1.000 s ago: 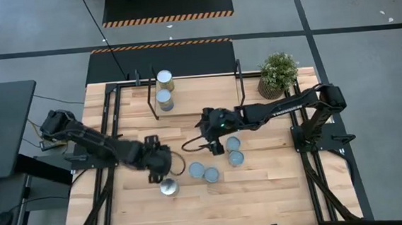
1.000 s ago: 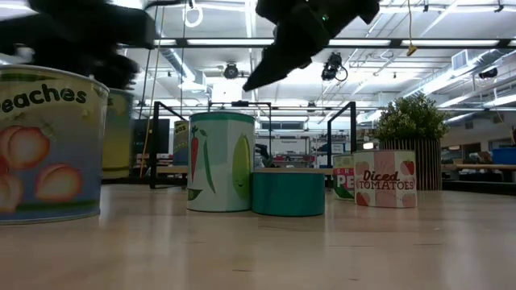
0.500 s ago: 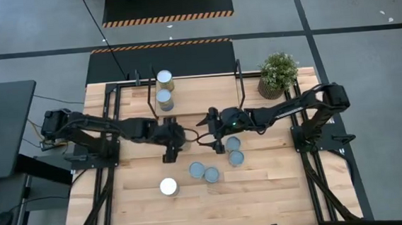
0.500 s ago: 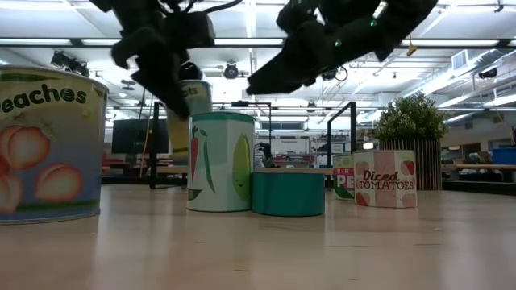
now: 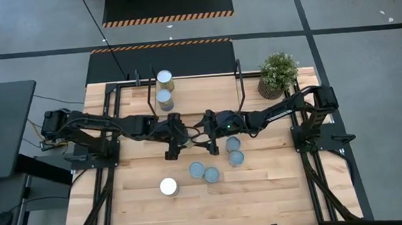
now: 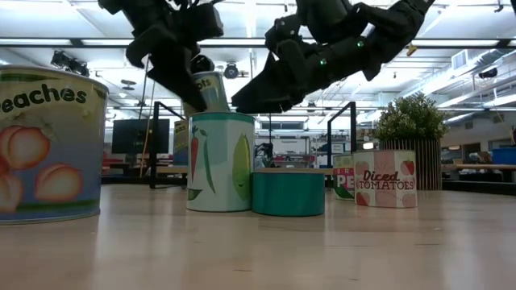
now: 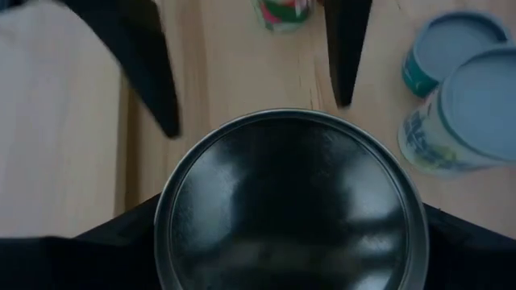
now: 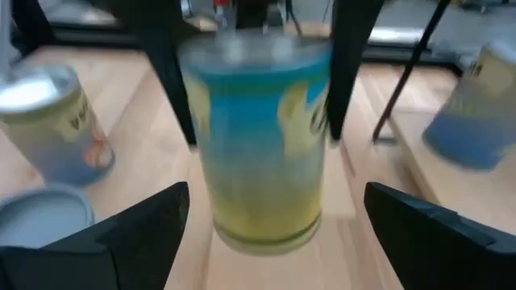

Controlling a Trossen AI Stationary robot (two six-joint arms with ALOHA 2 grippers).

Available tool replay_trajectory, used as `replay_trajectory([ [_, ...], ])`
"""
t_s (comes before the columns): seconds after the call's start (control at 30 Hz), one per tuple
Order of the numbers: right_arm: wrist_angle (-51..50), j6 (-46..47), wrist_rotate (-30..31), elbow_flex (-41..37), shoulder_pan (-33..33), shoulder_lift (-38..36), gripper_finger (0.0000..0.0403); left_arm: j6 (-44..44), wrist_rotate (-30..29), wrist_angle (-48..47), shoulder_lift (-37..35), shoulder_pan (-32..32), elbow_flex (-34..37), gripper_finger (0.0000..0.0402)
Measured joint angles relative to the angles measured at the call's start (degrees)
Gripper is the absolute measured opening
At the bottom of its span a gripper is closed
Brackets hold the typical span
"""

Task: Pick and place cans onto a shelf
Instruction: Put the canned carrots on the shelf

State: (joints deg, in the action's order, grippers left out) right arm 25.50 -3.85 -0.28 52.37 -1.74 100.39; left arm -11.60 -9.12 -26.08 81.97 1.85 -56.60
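Note:
My left gripper (image 5: 172,137) is over the table's middle, shut on a can with a blue and yellow label (image 8: 262,137), held above the table (image 6: 210,90). My right gripper (image 5: 201,130) is open, close to the can on its left. Its fingers (image 7: 343,48) reach toward the can, and I see no touch. The shelf (image 5: 196,98), a light board between black uprights, is at the far middle. Two cans (image 5: 164,87) stand on its left end. Several more cans stand on the tabletop, one with a white top (image 5: 168,186) and a group (image 5: 218,161). My left gripper pinches the can's round side (image 7: 169,217) between its two fingers (image 7: 89,242), coming from above and slanting down. Its wrist view looks onto one dark round end of the can (image 7: 290,201). The can hangs lifted clear of the table, a little tilted.
A potted green plant (image 5: 278,73) stands at the far right corner. In the low view a big peaches can (image 6: 48,145), a tall vegetable can (image 6: 220,161), a short teal can (image 6: 288,192) and a diced tomatoes can (image 6: 385,179) stand on the table.
My left gripper has carried the can up and away from the near left, toward the table's middle and far edge. The white-topped can stays where it was. My right gripper has come down a little, staying close to the same place.

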Motion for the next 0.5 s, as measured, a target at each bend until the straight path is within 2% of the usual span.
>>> replay_trajectory([
  [0.3,3.58,-0.51,0.80,0.01,0.15,1.77,0.0397,-2.85,-0.18,1.67,0.02,-0.13,-2.01,0.0321],
  [0.5,5.33,-1.31,0.75,-0.01,0.13,2.79,0.0370,-4.11,-0.22,3.48,0.19,-0.13,-2.01,0.0321],
])
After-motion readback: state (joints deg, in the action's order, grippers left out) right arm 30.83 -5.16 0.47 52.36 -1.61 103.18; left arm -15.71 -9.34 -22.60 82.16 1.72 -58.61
